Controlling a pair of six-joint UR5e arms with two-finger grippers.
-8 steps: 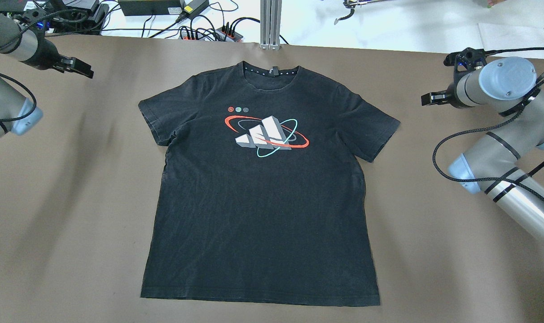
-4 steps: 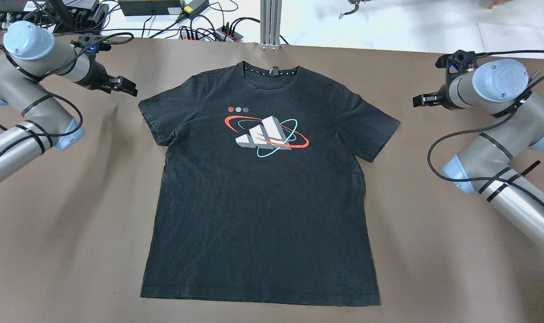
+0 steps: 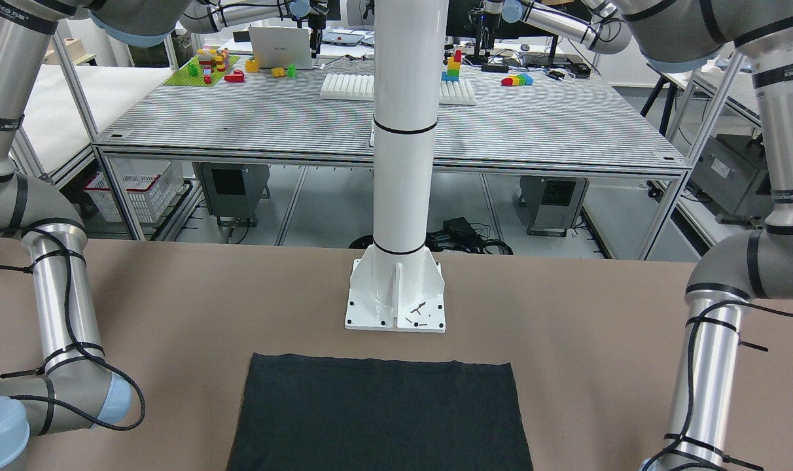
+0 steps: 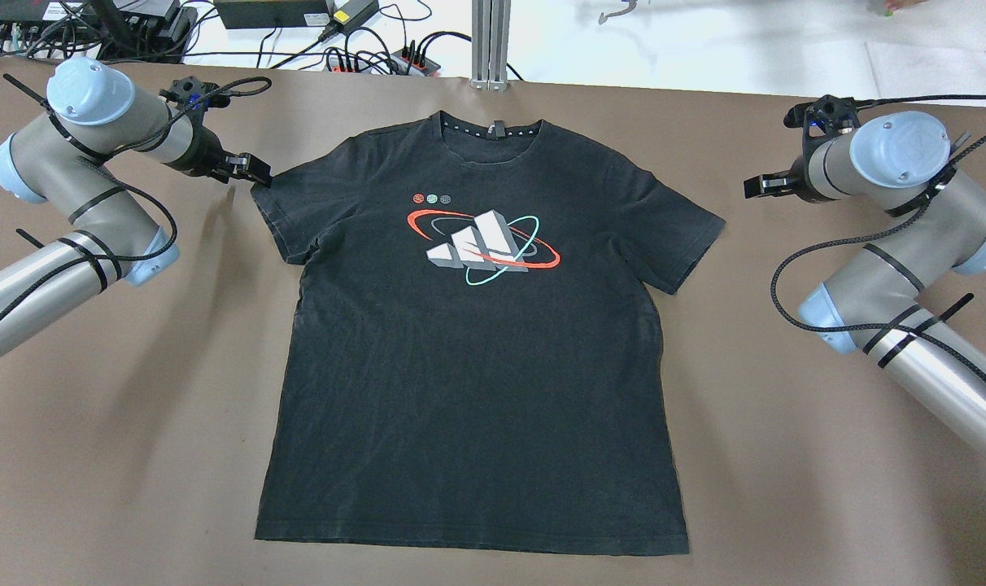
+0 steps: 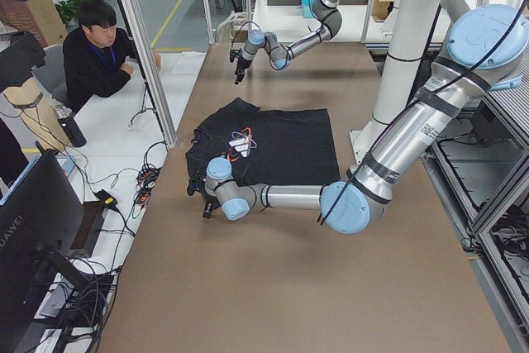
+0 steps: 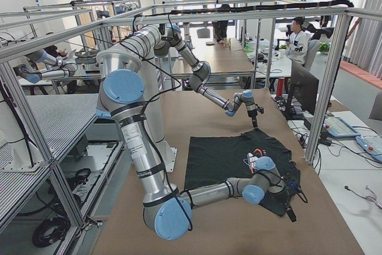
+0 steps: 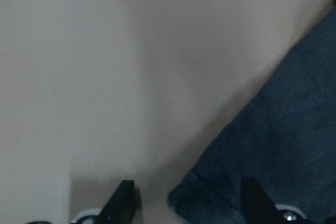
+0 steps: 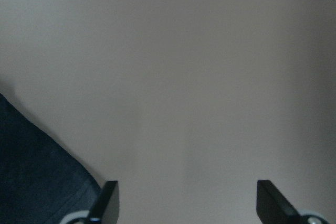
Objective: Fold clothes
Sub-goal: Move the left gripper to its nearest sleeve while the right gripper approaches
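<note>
**Black two-finger left gripper [image 4: 253, 171] now in at the sleeve corner; black two-finger right gripper [image 4: 757, 185] only a shade nearer**

Compared with half a second ago: left gripper [image 7: 189, 205] across the strip of matte brown table top [image 4: 119, 456] and now right at the outer corner of one sleeve of the black short-sleeved cotton T-shirt [image 4: 477, 391]. Right gripper [image 8: 189, 203] shifted just slightly inward, well apart from the opposite sleeve's cuff.

From the left wrist camera: fingers [image 7: 123, 205] spread wide, with the dark sleeve corner lying between them, clamped on nothing. Touching the cloth or just above it: cannot tell.

From the right wrist camera: fingers [image 8: 107, 203] likewise spread wide, over bare table top. Only an edge of the T-shirt [image 8: 31, 177] in the lower left corner, outside the fingers.

T-shirt itself: flat and unfolded in the middle of the table top, print side up, between the two grippers. Long axis from the robot's side to the far edge, collar toward the far edge and hem toward the robot. Sleeves out to either side, one toward each gripper. On the chest, a white three-bar logo [image 4: 481, 244] ringed by red and teal ovals.

From the front-facing camera: straight hem of the T-shirt [image 3: 377, 412] just short of the bolted foot of the white robot pedestal [image 3: 396, 307], not touching it.
</note>
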